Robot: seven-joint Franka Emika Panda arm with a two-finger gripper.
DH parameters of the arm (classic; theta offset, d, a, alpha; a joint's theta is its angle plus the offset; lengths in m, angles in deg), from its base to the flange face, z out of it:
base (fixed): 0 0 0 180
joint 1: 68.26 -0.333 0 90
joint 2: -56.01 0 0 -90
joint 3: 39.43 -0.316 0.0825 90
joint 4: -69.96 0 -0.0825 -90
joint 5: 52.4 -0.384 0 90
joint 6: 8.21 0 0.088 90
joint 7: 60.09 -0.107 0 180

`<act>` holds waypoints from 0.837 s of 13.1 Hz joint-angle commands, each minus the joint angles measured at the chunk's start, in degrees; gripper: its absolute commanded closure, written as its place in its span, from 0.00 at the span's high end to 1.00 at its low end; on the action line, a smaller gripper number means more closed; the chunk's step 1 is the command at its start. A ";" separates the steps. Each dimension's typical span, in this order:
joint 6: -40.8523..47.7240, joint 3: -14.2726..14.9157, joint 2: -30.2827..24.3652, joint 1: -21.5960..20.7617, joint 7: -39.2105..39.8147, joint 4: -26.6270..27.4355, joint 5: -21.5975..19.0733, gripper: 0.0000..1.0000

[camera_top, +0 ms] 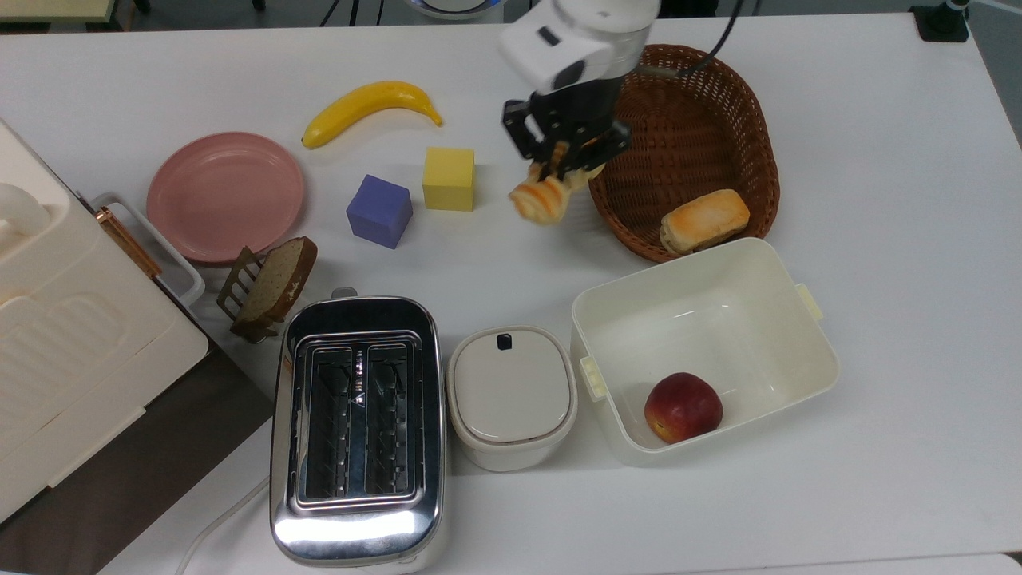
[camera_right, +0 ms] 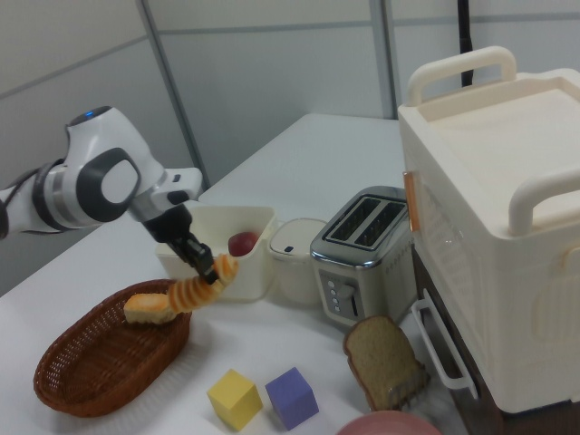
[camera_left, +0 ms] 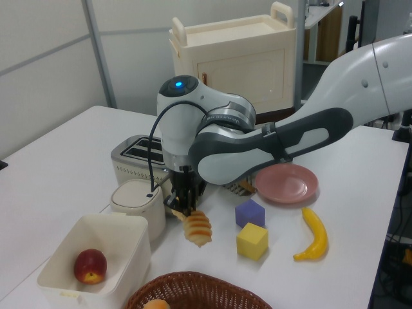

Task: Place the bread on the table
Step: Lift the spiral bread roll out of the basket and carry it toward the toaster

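Note:
The bread (camera_top: 541, 197) (camera_left: 198, 228) (camera_right: 193, 289), a ribbed roll with orange and cream stripes, hangs in the air. My gripper (camera_top: 565, 156) (camera_left: 183, 209) (camera_right: 210, 269) is shut around its middle. It hovers above the white table (camera_top: 894, 239) (camera_left: 58, 161) (camera_right: 299, 335), in the gap between the yellow cube and the wicker basket (camera_top: 703, 120) (camera_right: 100, 358), just outside the basket's rim.
A golden bun (camera_top: 704, 220) lies in the basket. A yellow cube (camera_top: 449, 178), a purple cube (camera_top: 379, 211), a banana (camera_top: 369, 108) and a pink plate (camera_top: 225, 196) sit to the top view's left. A white bin (camera_top: 703, 343) with an apple, a lidded pot (camera_top: 512, 395) and a toaster (camera_top: 357, 423) stand nearer.

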 commanded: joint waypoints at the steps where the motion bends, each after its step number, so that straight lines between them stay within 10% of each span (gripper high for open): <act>1: -2.69 2.35 1.32 -0.72 0.25 -0.53 0.66 0.06; 10: -3.13 5.08 1.94 -0.28 0.25 -0.44 0.22 0.11; 11: -3.13 5.43 2.03 -0.37 0.08 -0.44 0.22 0.29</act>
